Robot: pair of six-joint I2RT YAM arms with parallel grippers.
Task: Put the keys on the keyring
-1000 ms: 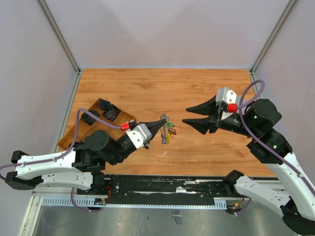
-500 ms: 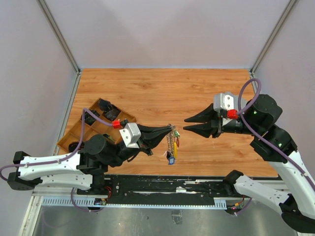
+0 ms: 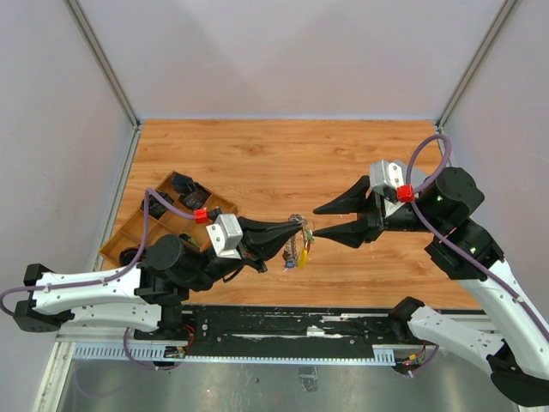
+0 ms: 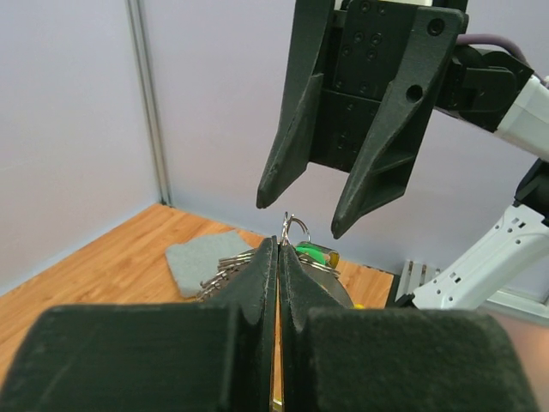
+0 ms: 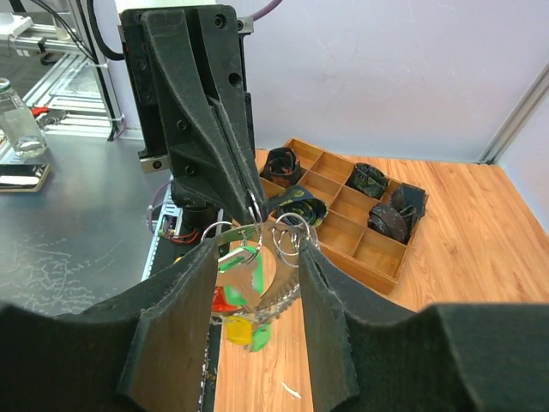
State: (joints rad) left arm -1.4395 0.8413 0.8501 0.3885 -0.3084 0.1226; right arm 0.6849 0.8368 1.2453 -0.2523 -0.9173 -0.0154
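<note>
Two arms meet at the keyring (image 3: 297,237), which hangs in the air above the wood-grain worktop (image 3: 283,154). Well to the left of the keyring lies a wooden tray (image 3: 135,213), its compartments holding dark items.

At the keyring's left side the left pincer (image 3: 294,232) is pressed fully closed. Its matte black, tapered fingers pinch the bunch so that a thin loop of bright silver wire pokes out past their tips. The keys (image 3: 301,254) dangle below the keyring, small metal blades with glossy green and yellow plastic heads.

Just right of the keyring is the right pincer (image 3: 316,221), spread apart and holding nothing. Its rough-textured pads bracket the wire loops without visibly touching them. A second ago it stood slightly farther to the right of the keyring. It has since edged in, while the left arm has raised and turned the bunch toward it. This looks like the set-up for a handover, so the left pincer can let go once the right side grips.
</note>
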